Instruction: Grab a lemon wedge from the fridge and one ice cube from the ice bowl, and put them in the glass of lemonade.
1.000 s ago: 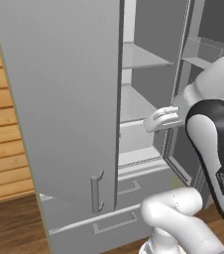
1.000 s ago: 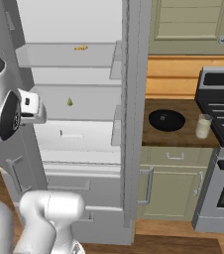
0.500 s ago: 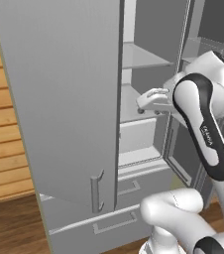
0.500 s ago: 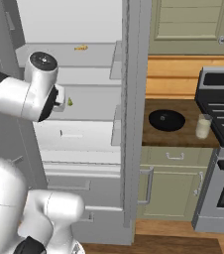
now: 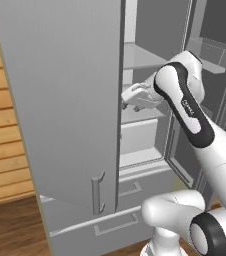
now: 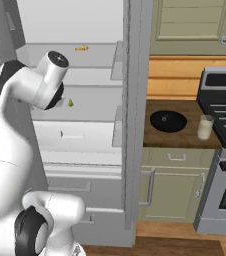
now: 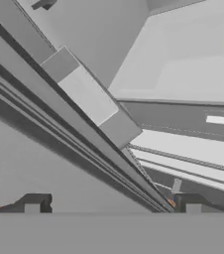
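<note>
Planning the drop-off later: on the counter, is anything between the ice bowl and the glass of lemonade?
No. In the right base view, bare wooden counter separates the ice bowl from the glass of lemonade.

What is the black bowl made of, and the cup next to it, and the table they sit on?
The ice bowl looks like matte black ceramic or plastic: dull, no shine. The glass of lemonade seems clear glass; pale liquid shows through. The counter looks like brown wood with a smooth finish.

Fridge shelf (image 6: pixel 92 102) — lemon wedge (image 6: pixel 70 102); counter (image 6: pixel 185 136) — ice bowl (image 6: pixel 168 120), glass (image 6: pixel 204 127).
</note>
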### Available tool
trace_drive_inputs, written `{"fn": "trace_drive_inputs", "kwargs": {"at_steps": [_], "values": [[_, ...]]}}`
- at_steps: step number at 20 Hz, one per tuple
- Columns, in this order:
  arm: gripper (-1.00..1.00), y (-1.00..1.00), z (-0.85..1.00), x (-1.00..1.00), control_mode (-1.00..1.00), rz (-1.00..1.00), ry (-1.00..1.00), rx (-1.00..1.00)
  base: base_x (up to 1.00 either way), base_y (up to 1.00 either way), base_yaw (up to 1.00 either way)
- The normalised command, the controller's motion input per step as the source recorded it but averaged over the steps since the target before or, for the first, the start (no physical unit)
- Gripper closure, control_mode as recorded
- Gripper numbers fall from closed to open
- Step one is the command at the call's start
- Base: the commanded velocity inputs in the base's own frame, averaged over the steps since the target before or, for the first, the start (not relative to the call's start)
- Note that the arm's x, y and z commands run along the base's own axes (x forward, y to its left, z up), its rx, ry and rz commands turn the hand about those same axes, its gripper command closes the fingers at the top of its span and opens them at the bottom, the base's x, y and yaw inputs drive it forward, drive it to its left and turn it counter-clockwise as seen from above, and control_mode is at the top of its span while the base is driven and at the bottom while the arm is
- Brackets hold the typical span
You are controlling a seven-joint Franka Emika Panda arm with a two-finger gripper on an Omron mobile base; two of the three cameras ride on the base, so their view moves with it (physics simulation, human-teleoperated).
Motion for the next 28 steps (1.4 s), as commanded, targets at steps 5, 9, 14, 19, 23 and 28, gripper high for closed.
{"fn": "trace_drive_inputs", "kwargs": {"at_steps": [5, 9, 14, 19, 23, 28], "values": [[-1.00, 0.00, 0.00, 0.37, -1.00, 0.22, 0.01, 0.14, 0.00, 0.00, 0.00], [-1.00, 0.03, 0.00, 0.16, -1.00, 0.25, 0.03, 0.09, 0.00, 0.00, 0.00], [-1.00, 0.47, 0.00, 0.00, -1.00, 0.20, 0.01, 0.01, 0.00, 0.00, 0.00], [-1.00, 0.51, -0.09, -0.06, -1.00, 0.19, -0.03, 0.06, 0.00, 0.00, 0.00], [-1.00, 0.50, -0.19, -0.40, -1.00, 0.16, -0.15, 0.19, 0.00, 0.00, 0.00], [-1.00, 0.64, -0.17, -0.53, -1.00, 0.17, -0.12, 0.26, 0.00, 0.00, 0.00]]}}
